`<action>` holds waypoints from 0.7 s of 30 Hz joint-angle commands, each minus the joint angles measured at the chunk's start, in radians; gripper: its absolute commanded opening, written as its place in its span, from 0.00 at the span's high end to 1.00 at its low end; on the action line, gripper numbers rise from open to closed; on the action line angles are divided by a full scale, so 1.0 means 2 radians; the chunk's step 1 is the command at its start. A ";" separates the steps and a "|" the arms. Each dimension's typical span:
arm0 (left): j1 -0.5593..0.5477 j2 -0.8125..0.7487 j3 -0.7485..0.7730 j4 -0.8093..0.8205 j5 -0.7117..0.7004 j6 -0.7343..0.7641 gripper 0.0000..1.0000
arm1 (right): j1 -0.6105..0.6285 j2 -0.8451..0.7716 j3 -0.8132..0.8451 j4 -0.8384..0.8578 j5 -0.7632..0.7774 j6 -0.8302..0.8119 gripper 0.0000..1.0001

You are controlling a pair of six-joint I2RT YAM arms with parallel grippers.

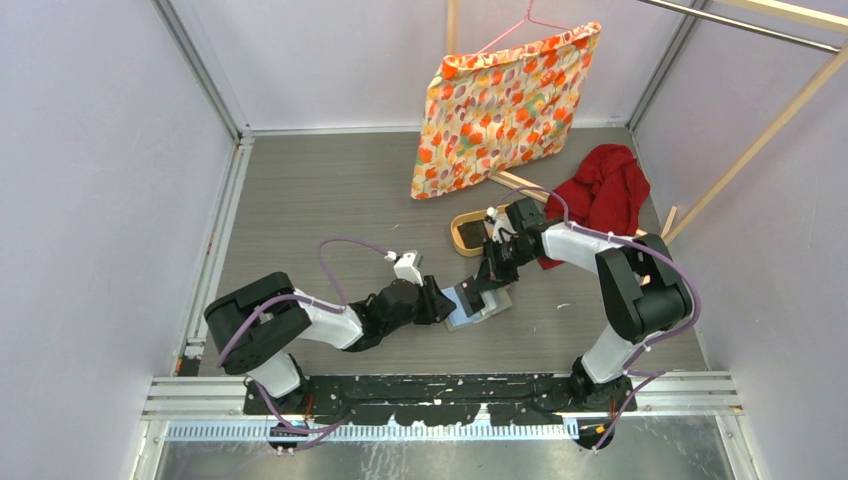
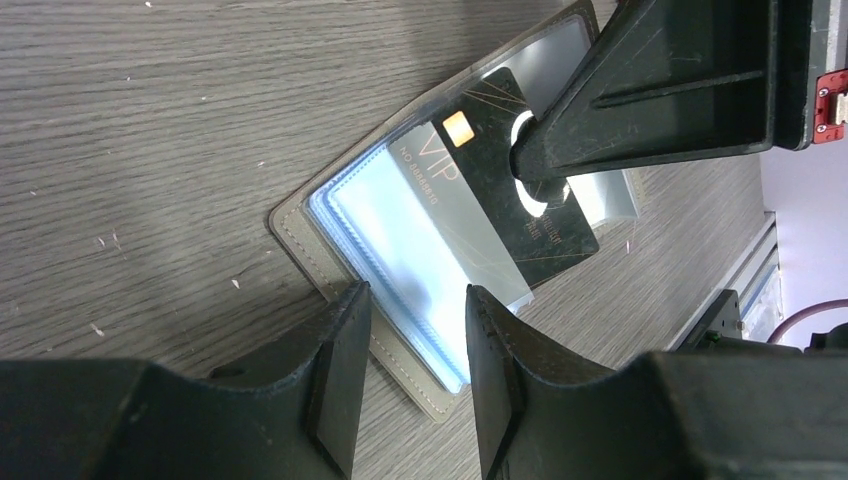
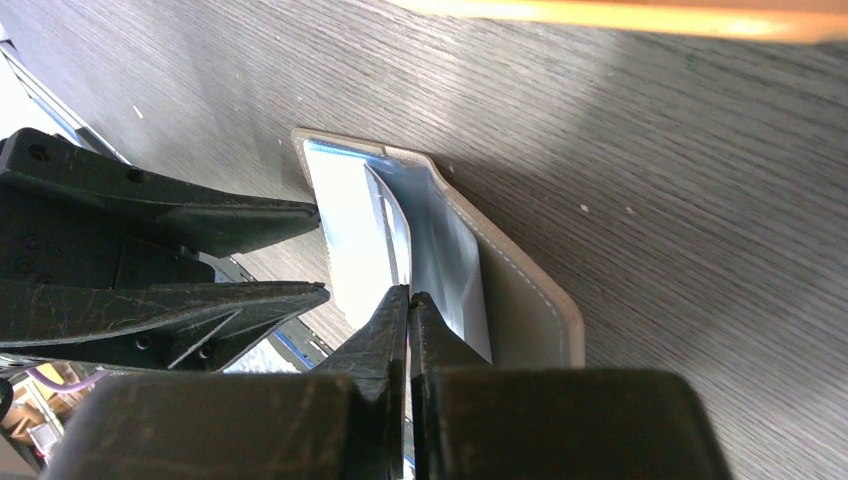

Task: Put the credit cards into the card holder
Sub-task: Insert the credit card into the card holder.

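Two arms meet at the small grey-olive folding card holder (image 2: pixel 385 250), which lies open on the grey wood-grain bench (image 2: pixel 150 150) between them, pale blue-white pockets facing up. The right pincer (image 3: pixel 408 295) is pressed together on a black VIP credit card (image 2: pixel 485 150) with a gold chip, one end tucked under a clear pocket. The left pincer (image 2: pixel 415 295) sits partly spread, tips right at the holder's edge.
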 commanded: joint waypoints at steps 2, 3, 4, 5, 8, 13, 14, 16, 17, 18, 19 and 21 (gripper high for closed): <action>0.000 -0.004 -0.009 0.022 0.003 0.001 0.59 | 0.011 0.011 -0.004 0.012 0.007 0.000 0.95; 0.001 -0.006 -0.010 0.022 0.002 0.001 0.59 | 0.011 0.011 -0.003 0.008 0.009 -0.004 0.95; 0.001 -0.007 -0.011 0.022 0.002 0.002 0.59 | 0.012 0.012 -0.001 0.006 0.009 -0.007 0.95; 0.001 -0.010 -0.011 0.020 0.001 0.002 0.59 | 0.013 0.013 0.000 0.003 0.010 -0.011 0.95; 0.001 -0.015 -0.011 0.016 0.001 0.004 0.58 | 0.014 0.017 0.008 -0.010 0.009 -0.023 0.95; 0.002 -0.018 -0.012 0.015 0.003 0.005 0.58 | 0.021 0.017 0.014 -0.023 0.009 -0.042 0.95; 0.002 -0.019 -0.014 0.015 0.003 0.005 0.58 | 0.022 0.018 0.016 -0.026 0.010 -0.043 0.95; 0.002 -0.024 -0.016 0.015 0.002 0.005 0.58 | 0.022 0.019 0.018 -0.028 0.011 -0.048 0.94; 0.003 -0.026 -0.018 0.014 0.001 0.005 0.58 | 0.022 0.018 0.018 -0.028 0.012 -0.050 0.94; 0.003 -0.029 -0.020 0.013 0.001 0.005 0.58 | 0.022 0.018 0.018 -0.029 0.012 -0.051 0.93; 0.004 -0.033 -0.022 0.011 0.000 0.005 0.58 | 0.022 0.018 0.018 -0.030 0.013 -0.052 0.91; 0.005 -0.039 -0.025 0.007 -0.002 0.005 0.58 | 0.022 0.020 0.020 -0.032 0.013 -0.055 0.87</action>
